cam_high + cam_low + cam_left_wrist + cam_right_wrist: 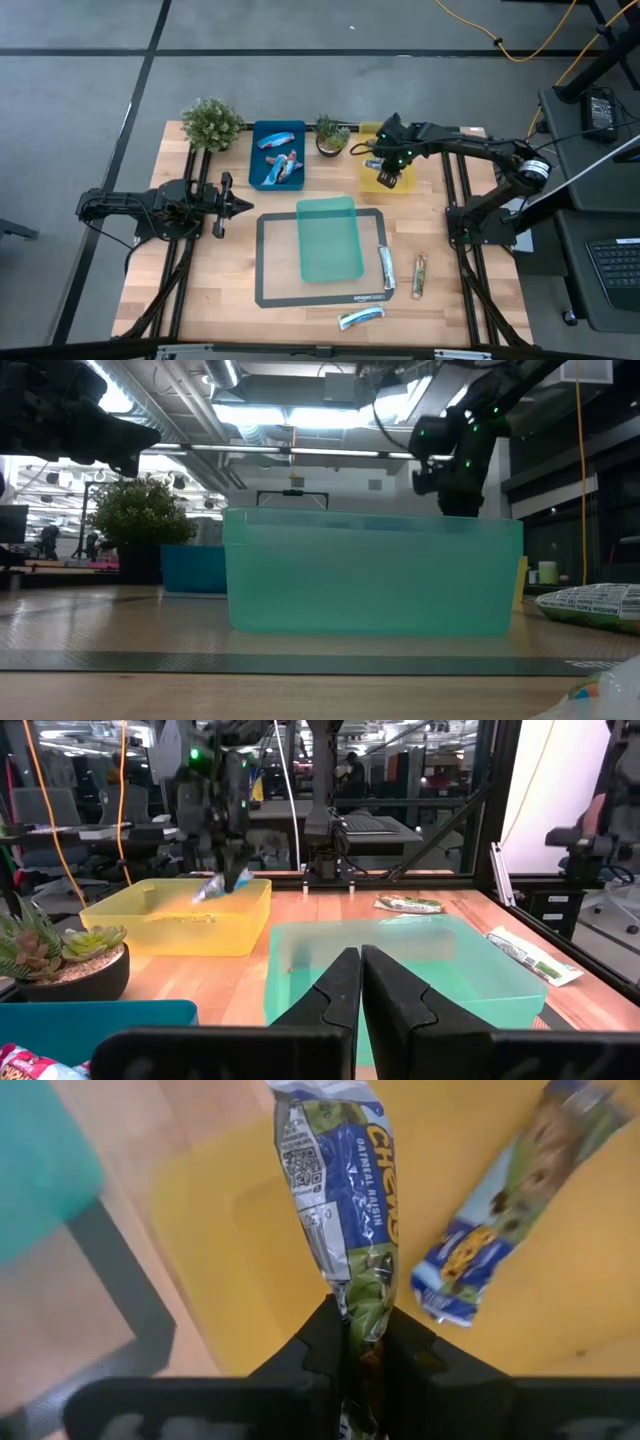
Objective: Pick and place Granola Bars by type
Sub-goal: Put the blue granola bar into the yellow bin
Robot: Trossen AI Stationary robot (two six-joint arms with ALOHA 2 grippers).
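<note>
My right gripper (386, 172) hangs over the yellow tray (366, 183) at the far right, shut on a silver-green granola bar (345, 1190). A second bar with a blue and silver wrapper (500, 1220) lies flat on the yellow tray's floor. The blue tray (262, 135) holds several blue-orange bars (280, 165). Three more bars lie on the table near the teal tray (330, 238): one (385, 268), another (419, 275) and a third (360, 317). My left gripper (238, 206) waits shut at the table's left, touching nothing. My right gripper pinches the silver-green bar by one end (362, 1295) between its two fingers, coming from above and pointing down. The bar sticks out sideways from the fingers over the yellow tray (180, 925). Whether its free end touches the tray floor, I cannot tell.
The teal tray sits on a dark mat (270, 290) at the table's middle. Two small potted plants (212, 122) (331, 133) stand at the far edge beside the blue tray. Bare wood lies along the near edge and on the left.
</note>
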